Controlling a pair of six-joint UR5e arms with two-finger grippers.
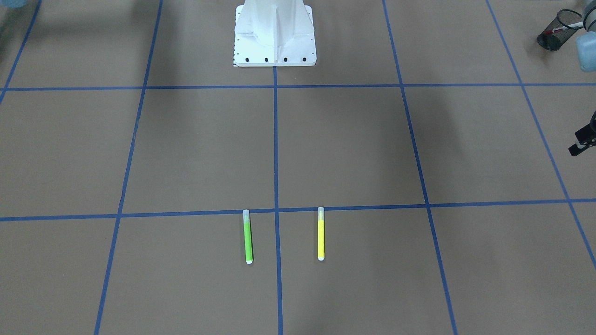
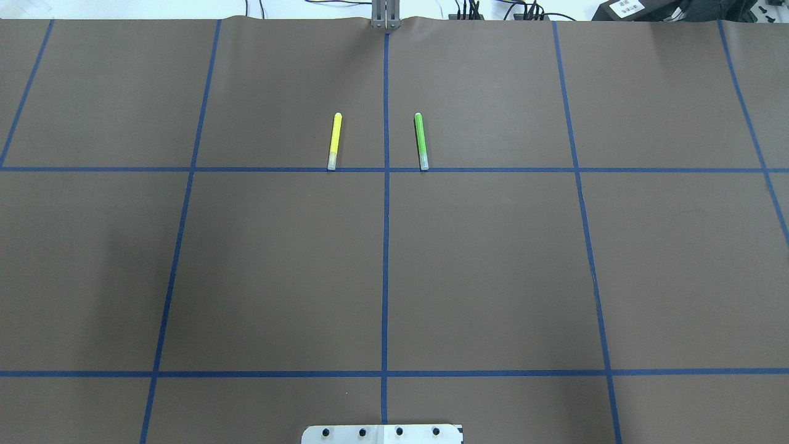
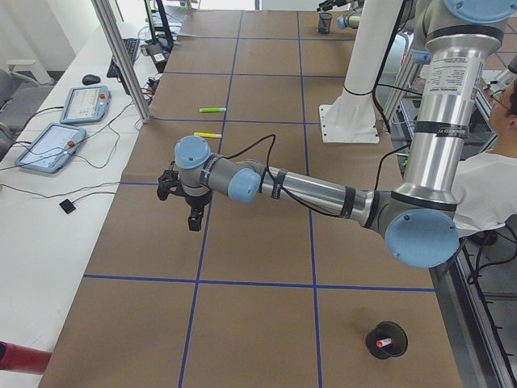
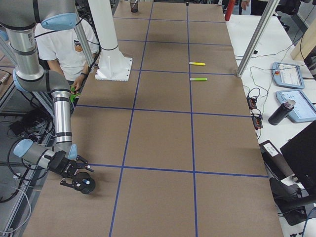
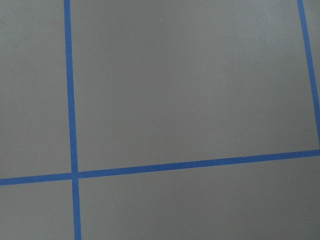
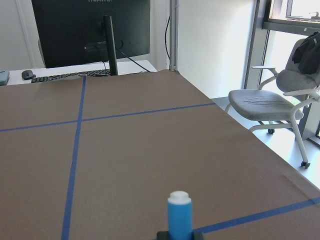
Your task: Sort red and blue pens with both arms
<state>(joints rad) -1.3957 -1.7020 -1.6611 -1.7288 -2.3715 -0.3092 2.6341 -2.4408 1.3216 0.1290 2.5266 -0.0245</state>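
Right wrist-mounted view puts the right claw (image 6: 176,235) at 6 o'clock of the frame. It is opening around the blue pen (image 6: 179,214), which stands with the white end uppermost. Beyond it stretches the brown surface (image 6: 140,150) with its blue tape lines.

From the exterior right camera, that claw hangs low at 8 o'clock of the frame. It is just beside a dark cup (image 4: 88,186) that stands near the surface's edge on the robot's side.

From the exterior left camera, the left arm (image 3: 311,188) reaches out across the surface. The left claw (image 3: 181,207) is spread and holds nothing, and it hovers clear of the paper above a tape line. The red pen (image 3: 384,342) sits inside a black mesh cup (image 3: 397,330) at 5 o'clock of that view, with its white barrel and red end showing within the rim.

In the exterior front-facing view, the green pen (image 1: 248,237) and the yellow pen (image 1: 321,235) lie flat and parallel at 6 o'clock from the robot's base (image 1: 274,37). They lie on either side of the centre tape line, the green one at 9 o'clock of the yellow. Their pale cap ends meet the cross line, and both are well apart from the two claws.
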